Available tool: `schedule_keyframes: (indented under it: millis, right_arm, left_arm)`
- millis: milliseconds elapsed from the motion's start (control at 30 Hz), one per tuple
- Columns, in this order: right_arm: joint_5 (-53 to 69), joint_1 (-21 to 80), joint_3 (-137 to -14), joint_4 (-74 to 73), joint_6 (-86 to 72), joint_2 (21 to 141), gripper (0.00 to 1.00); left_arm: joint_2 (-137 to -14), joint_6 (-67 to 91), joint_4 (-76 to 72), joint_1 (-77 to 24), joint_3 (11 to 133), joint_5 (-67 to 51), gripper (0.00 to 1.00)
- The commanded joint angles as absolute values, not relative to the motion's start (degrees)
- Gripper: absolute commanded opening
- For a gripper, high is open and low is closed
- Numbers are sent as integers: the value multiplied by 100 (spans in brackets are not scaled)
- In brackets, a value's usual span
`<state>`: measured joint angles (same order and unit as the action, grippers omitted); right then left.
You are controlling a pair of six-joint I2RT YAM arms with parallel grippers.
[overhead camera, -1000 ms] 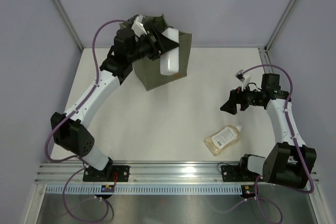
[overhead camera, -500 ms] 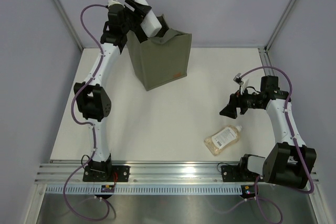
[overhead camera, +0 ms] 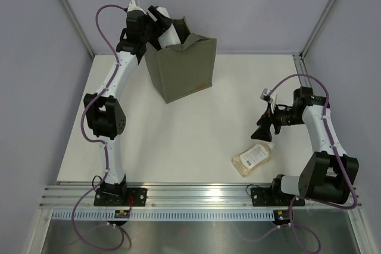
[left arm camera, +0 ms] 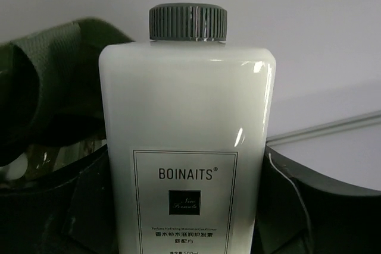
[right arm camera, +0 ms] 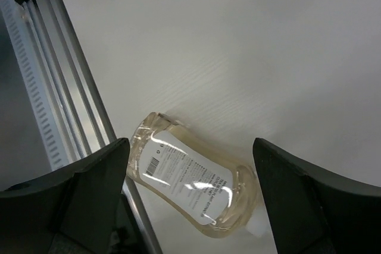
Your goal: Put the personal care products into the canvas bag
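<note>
the white bottle [left arm camera: 187, 141] sat gripped in the left claw [overhead camera: 165, 27] at the mouth of the canvas bag [overhead camera: 186, 71]. an amber bottle [overhead camera: 253, 157] lay on the table [overhead camera: 178, 147] below the right claw [overhead camera: 262, 134], its jaws spread wide and empty.

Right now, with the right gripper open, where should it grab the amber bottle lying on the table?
Take the amber bottle across its labelled mid-body, coming straight down from above. It lies flat, label up, so only its two side edges offer opposing faces. The right gripper likely needs turning so its jaws span the width, not the length.
</note>
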<state>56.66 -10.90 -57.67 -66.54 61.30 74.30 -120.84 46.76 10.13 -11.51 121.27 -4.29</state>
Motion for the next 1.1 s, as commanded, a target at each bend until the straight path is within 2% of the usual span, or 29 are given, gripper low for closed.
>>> schedule_keyframes:
  millis: [0,67,133,367,567,633,767,900,1067]
  right_arm:
    - [5819,-1081,-6327,-8555,9341,7733,94]
    - [5591,-1064,-6530,-9173,10558,8041,99]
    - [5407,-854,-6688,-9352,10995,8208,99]
    - [4044,587,-5969,-8210,10731,7656,99]
    - [3657,712,-5582,-8121,10801,7225,100]
    - [3393,756,-5275,-8130,10916,7041,99]
    - [3015,817,-4782,-8007,10995,6812,99]
    - [2840,993,-4379,-7054,10278,6671,100]
    - [2690,1230,-4271,-6040,9520,6899,100]
  left_arm:
    - [-11145,3868,228,-1195,12129,-851,80]
    - [-11066,3623,368,-1222,12173,-1036,89]
    - [-10873,3394,615,-1239,12173,-1159,99]
    - [-9575,1918,1257,-1406,11331,-958,99]
    - [-7939,1205,1266,-1441,9479,-282,99]
    - [-7209,1169,1310,-1441,8968,-150,99]
    - [-5961,1458,1327,-1441,7178,-27,99]
    - [-4880,1705,1607,-1441,5937,193,99]
    - [-3791,2108,2117,-1441,4941,264,99]
